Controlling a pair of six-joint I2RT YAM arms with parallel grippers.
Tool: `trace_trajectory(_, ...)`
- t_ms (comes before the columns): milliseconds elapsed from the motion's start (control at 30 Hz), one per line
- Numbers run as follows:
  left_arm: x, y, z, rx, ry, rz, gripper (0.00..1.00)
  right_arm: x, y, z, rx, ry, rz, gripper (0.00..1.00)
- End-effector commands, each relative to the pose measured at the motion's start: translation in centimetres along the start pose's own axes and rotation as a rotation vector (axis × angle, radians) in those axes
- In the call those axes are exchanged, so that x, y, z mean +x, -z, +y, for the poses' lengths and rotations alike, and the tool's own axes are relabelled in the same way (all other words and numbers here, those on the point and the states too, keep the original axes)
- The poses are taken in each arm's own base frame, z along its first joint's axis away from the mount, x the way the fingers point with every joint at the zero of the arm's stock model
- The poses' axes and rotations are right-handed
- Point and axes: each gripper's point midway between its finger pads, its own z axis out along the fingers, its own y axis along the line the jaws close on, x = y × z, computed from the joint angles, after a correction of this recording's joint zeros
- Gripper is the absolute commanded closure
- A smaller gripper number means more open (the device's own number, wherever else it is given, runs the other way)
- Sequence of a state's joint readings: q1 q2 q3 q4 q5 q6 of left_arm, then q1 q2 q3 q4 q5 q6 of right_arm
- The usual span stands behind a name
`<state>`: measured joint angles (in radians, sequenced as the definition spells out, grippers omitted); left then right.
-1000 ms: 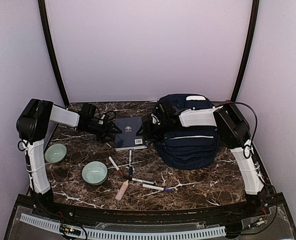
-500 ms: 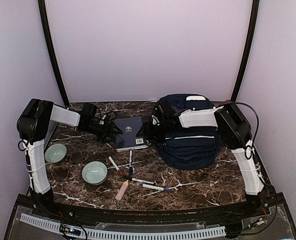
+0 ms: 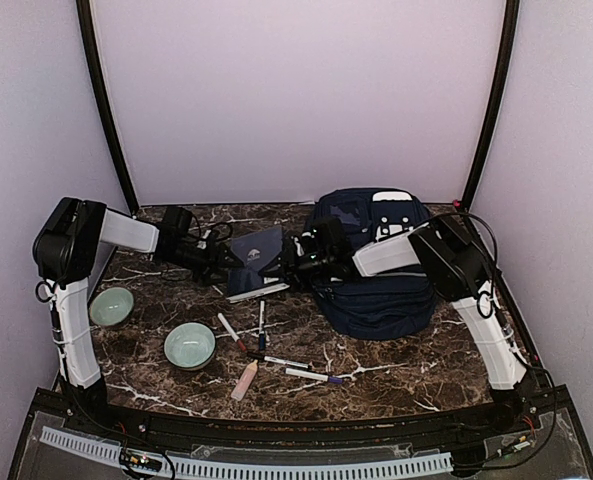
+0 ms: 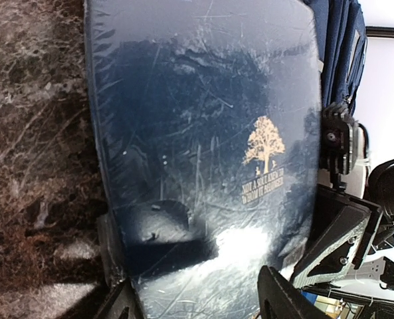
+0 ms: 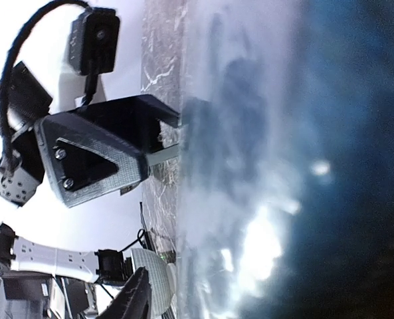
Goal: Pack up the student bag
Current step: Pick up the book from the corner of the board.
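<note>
Flat navy-blue book (image 3: 254,262) tilted off the brown marble table (image 3: 396,360), left gripper (image 3: 223,259) splayed wide bracing one edge, right gripper (image 3: 288,263) at the other, clamp unreadable, probably angling it toward the navy-blue fabric student bag (image 3: 381,290) back-right.

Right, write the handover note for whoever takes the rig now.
Left pincer: open, at the book's left edge.
Right pincer: looks open, at the book's right edge, just left of the bag.
Book: between the pincers, tilted, partly raised off the table.
Bag: far right of the table.
Done: nothing visibly packed.
Left: book, then the pens lying near the front, into the bag.
</note>
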<state>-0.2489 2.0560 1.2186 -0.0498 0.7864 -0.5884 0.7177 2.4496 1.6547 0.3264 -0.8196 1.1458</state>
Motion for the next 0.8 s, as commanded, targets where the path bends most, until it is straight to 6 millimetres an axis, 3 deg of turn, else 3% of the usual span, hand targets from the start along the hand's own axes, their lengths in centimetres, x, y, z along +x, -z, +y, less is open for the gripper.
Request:
trace_trajectory(0,4.9,-1.8,3.3,-0.098,0.104,0.131,0.34,1.0,0.6,5.6,-0.120,0.112,0.028,0.69)
trace_trajectory(133,4.8,-1.6,3.2,-0.103,0.094,0.124,0.35,0.9,0.9,4.7,-0.059,0.106,0.009,0.83)
trace_trajectory(233,4.6,-1.2,2.8,-0.101,0.081,0.117,0.35,0.6,1.3,5.2,-0.031,0.149,-0.004,0.95)
trace_trajectory(300,4.1,-0.7,2.1,-0.104,0.047,0.094,0.34,0.4,1.6,6.2,-0.036,0.196,-0.007,1.00)
trace_trajectory(433,2.4,1.2,-0.1,-0.116,-0.070,0.019,0.31,-0.4,3.0,9.1,-0.012,0.368,-0.019,1.00)
trace_trajectory(600,0.2,5.2,-4.3,-0.143,-0.255,-0.111,0.29,-1.4,7.1,12.9,-0.007,0.538,-0.067,1.00)
trace_trajectory(767,-1.1,9.3,-9.0,-0.139,-0.418,-0.243,0.28,-2.4,13.5,15.9,-0.014,0.668,-0.138,1.00)
